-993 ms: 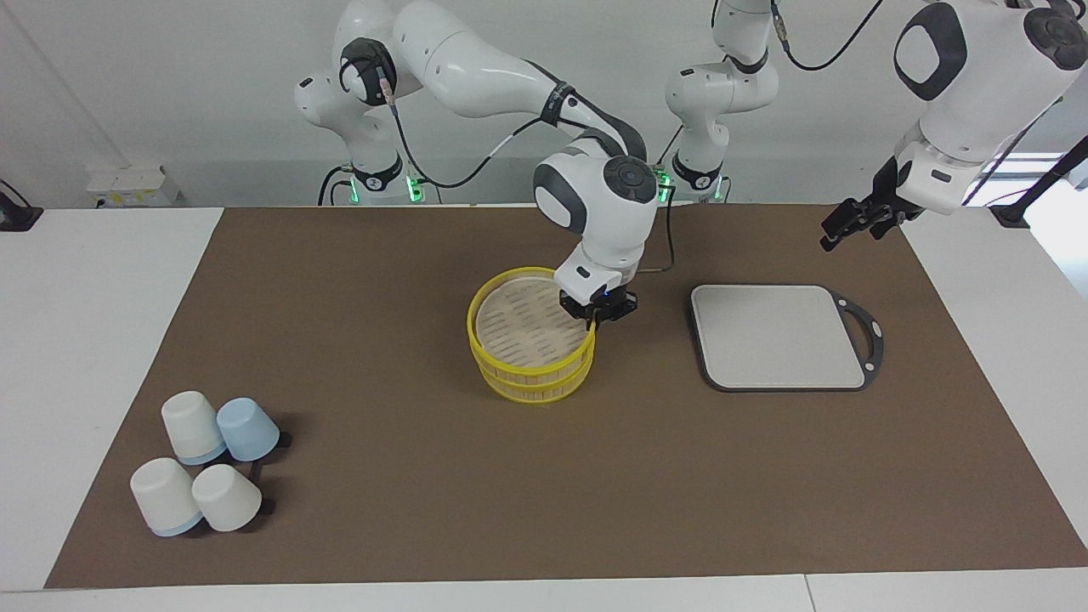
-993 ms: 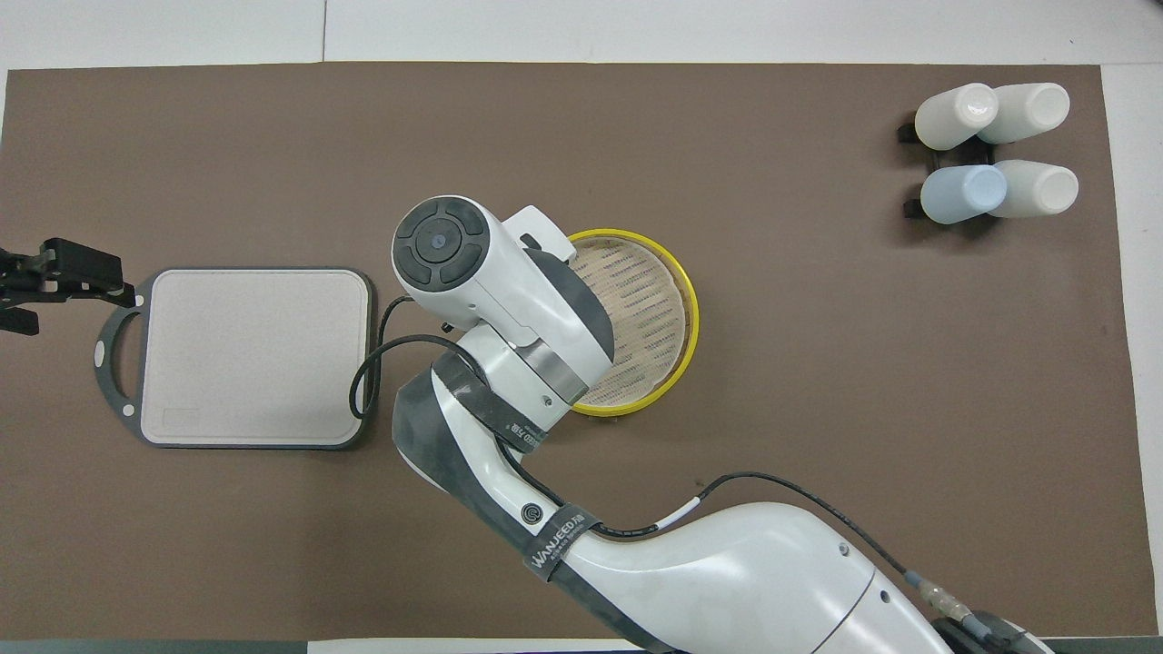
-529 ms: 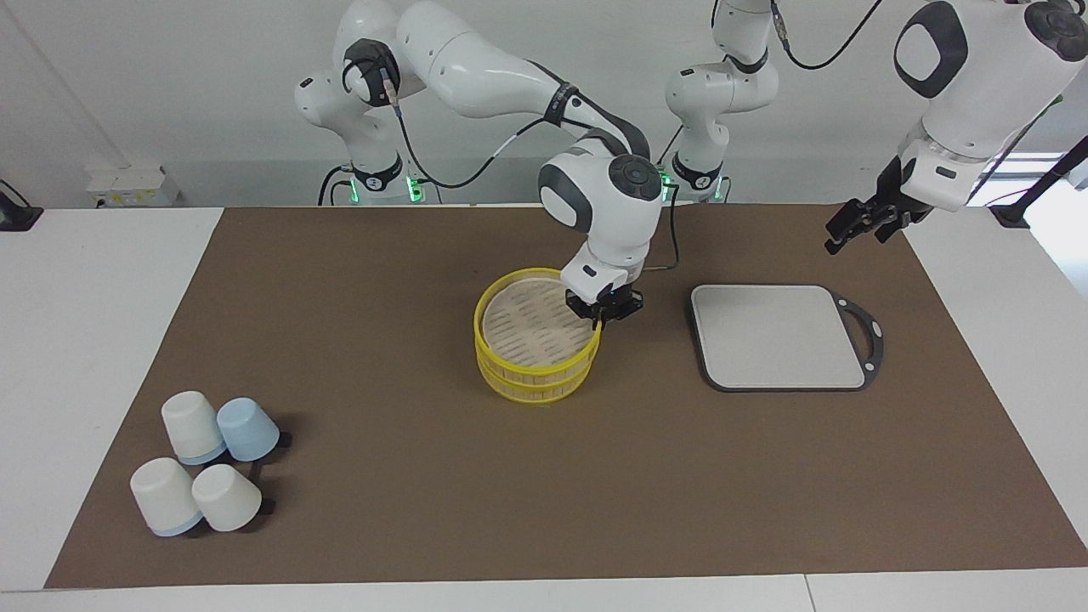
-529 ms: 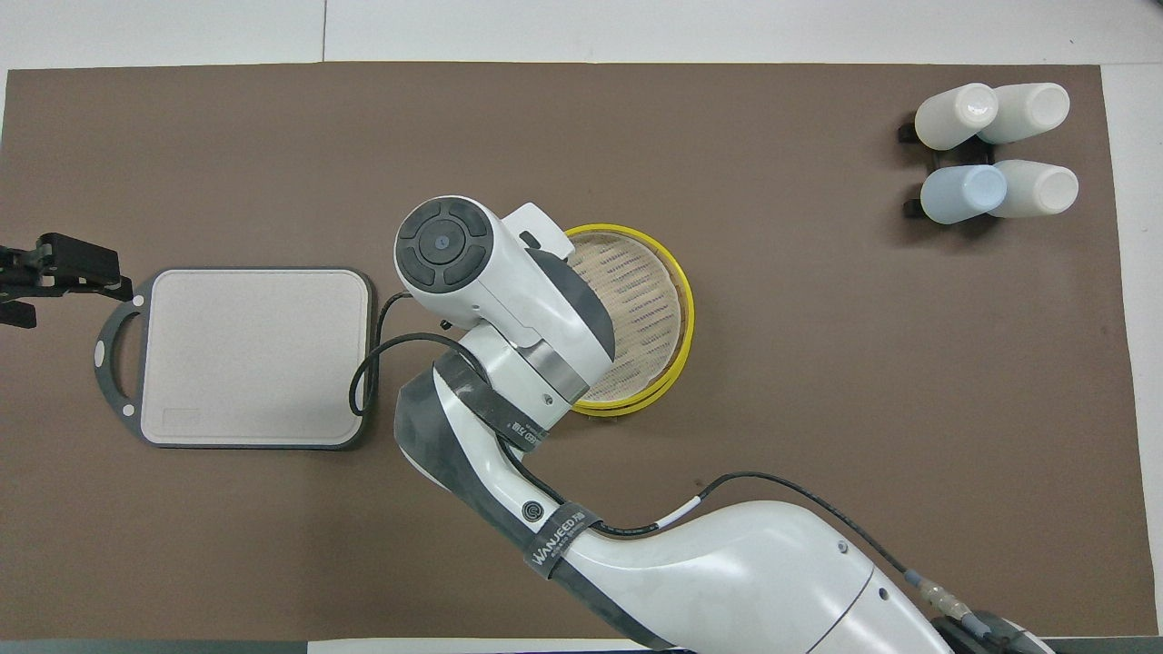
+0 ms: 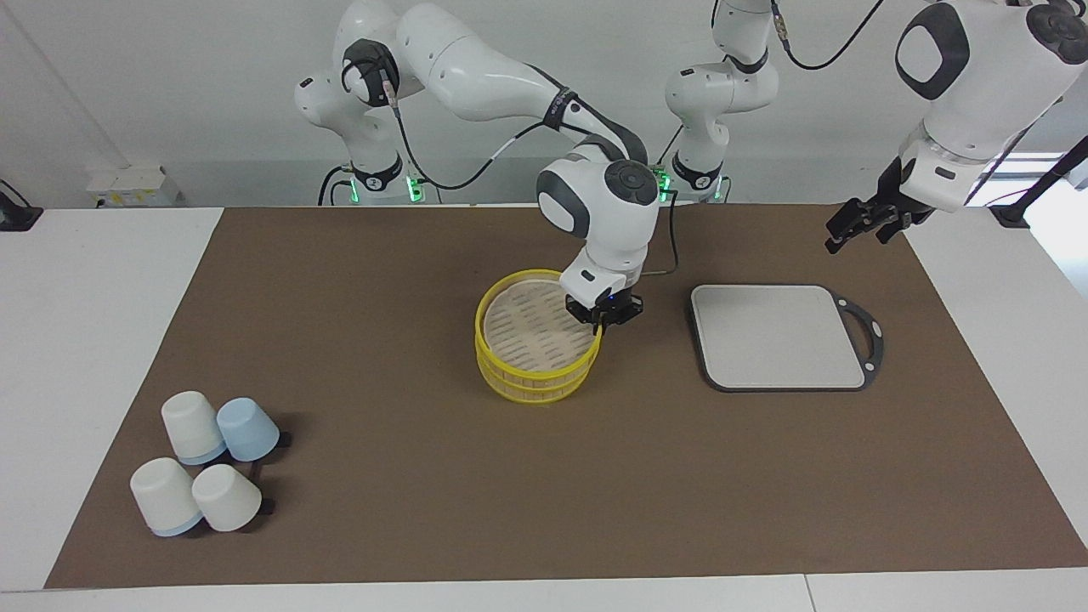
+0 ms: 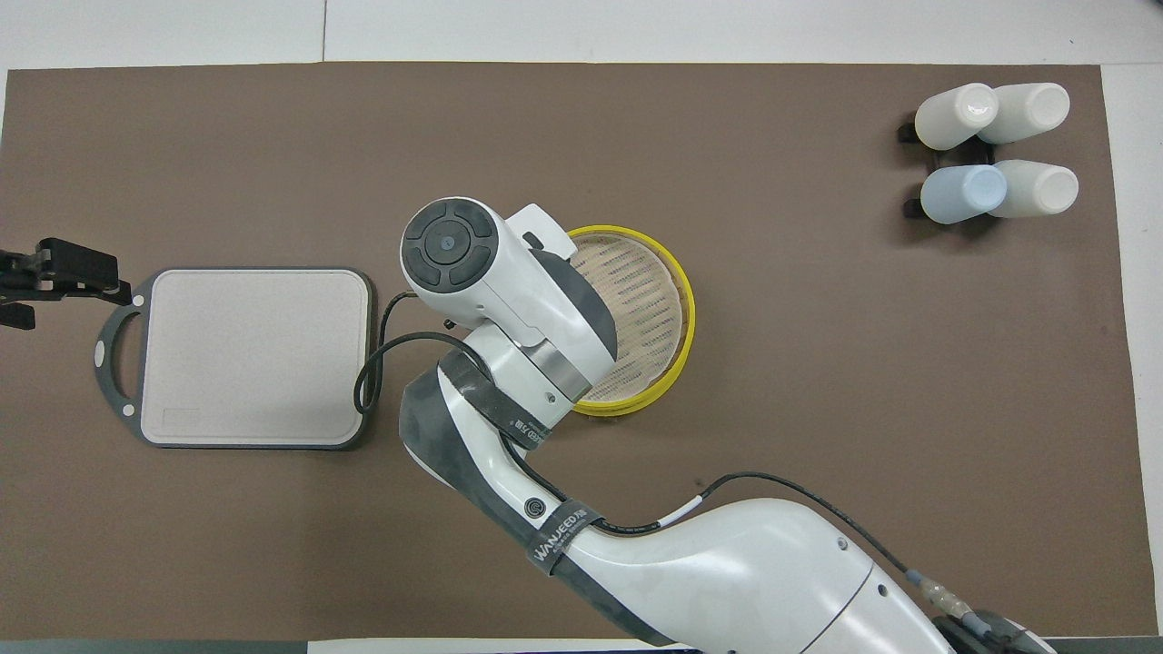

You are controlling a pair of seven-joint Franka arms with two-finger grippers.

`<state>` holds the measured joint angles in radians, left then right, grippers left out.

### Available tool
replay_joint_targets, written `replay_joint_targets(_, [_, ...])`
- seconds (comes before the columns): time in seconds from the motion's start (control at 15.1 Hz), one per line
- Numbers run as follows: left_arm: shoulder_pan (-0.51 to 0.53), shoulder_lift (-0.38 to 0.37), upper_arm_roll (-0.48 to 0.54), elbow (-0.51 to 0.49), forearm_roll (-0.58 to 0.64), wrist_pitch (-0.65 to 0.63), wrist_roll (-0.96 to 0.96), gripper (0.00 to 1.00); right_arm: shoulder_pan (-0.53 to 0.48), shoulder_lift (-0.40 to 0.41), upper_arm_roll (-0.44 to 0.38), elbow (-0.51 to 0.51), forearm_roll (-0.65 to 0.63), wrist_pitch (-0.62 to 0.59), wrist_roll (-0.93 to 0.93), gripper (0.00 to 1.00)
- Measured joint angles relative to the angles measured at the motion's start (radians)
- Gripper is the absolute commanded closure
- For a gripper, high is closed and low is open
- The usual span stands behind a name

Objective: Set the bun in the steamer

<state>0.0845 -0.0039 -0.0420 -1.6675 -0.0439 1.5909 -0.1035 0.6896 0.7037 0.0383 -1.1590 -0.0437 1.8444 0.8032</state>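
The steamer stands mid-mat, a yellow-rimmed basket with its matching lid resting on top, slightly off-centre. My right gripper is shut on the lid's rim at the side toward the left arm's end; in the overhead view the wrist hides that grip. My left gripper hangs open and empty in the air over the mat's edge, by the board's handle, and waits. The bun is out of view.
A grey square board with a dark handle ring lies beside the steamer toward the left arm's end. Several upturned white and pale blue cups cluster on a black rack at the mat's corner farthest from the robots, at the right arm's end.
My right gripper has dragged the lid a little toward the left arm's end, so it sits more squarely over the basket. The left gripper has drifted slightly.
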Motion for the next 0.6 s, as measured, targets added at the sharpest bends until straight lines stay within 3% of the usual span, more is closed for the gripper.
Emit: replay_joint_targets(0.6, [0.000,0.000,0.000,-0.001,0.000,0.000,0.000,0.00,-0.001,-0.010,-0.001,-0.008,0.001,-0.013,0.000,1.00])
